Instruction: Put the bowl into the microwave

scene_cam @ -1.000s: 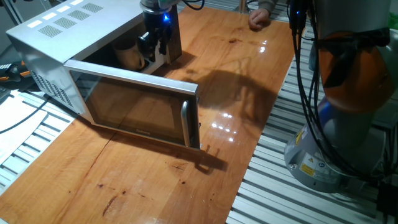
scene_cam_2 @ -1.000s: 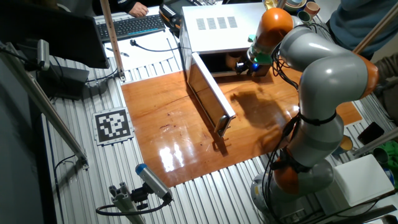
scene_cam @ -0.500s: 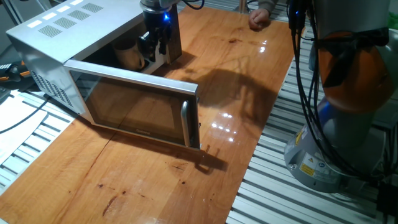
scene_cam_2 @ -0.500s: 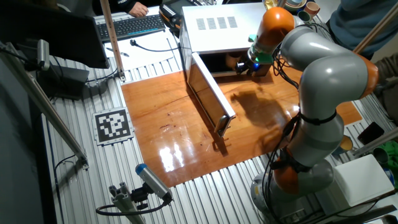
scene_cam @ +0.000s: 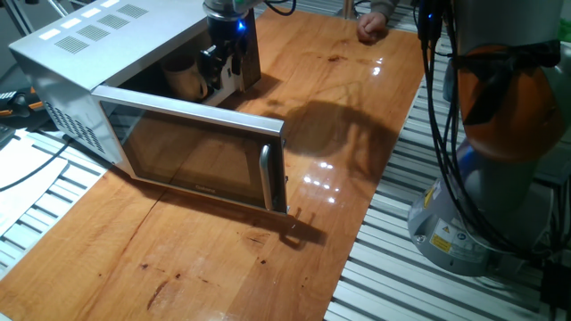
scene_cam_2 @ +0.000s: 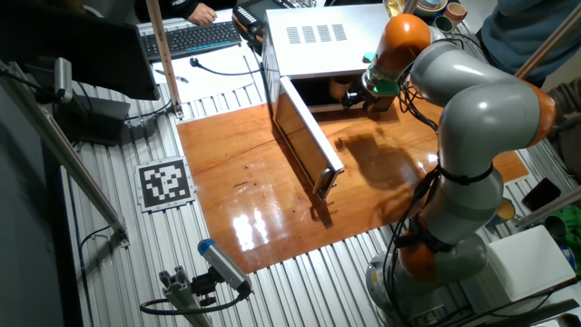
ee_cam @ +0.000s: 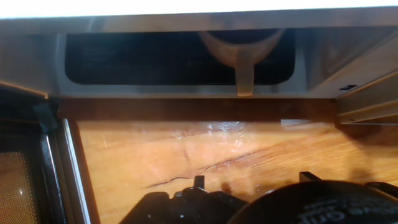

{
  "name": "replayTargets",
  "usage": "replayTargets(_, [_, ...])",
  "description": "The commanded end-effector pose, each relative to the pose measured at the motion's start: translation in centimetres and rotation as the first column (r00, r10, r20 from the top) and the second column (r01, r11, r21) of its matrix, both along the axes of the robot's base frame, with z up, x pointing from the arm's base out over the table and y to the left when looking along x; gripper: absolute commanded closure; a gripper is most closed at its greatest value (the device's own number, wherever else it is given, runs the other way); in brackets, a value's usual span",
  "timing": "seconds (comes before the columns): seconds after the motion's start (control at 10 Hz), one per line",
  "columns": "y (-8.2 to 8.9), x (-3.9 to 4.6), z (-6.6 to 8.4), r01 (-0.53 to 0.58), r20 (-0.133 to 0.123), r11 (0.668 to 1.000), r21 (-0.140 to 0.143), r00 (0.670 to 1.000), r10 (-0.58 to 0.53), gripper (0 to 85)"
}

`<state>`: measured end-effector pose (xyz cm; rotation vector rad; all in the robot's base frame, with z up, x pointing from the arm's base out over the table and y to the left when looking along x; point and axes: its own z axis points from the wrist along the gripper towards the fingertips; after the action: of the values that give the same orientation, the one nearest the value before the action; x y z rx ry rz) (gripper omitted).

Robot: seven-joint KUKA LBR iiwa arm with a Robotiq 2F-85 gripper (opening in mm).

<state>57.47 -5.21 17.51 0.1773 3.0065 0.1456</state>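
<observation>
Microwave [scene_cam: 80,53]: left end of the table, vent slots on top, cavity open toward the table's middle.
Door [scene_cam: 192,152]: swung wide, standing out over the wood, bar handle at its free right edge; its lower edge sits near the table's front edge.
Bowl [scene_cam: 183,78]: inside the cavity, just behind the opening; in the hand view [ee_cam: 239,46] it sits past the sill, seen inverted.
Gripper [scene_cam: 217,64]: at the cavity mouth, just right of the bowl, apart from it; its jaws are opening.
Table [scene_cam: 357,134]: bare wood right of the door, running to the far right edge.
Arm [scene_cam_2: 472,100]: arches over that open stretch.
</observation>
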Motion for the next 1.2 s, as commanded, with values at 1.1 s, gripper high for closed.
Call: replayTargets(1.1, [-0.1, -7.65, 3.6, 0.062, -0.062, 0.997, 0.049, 0.996, -0.058, 34.0])
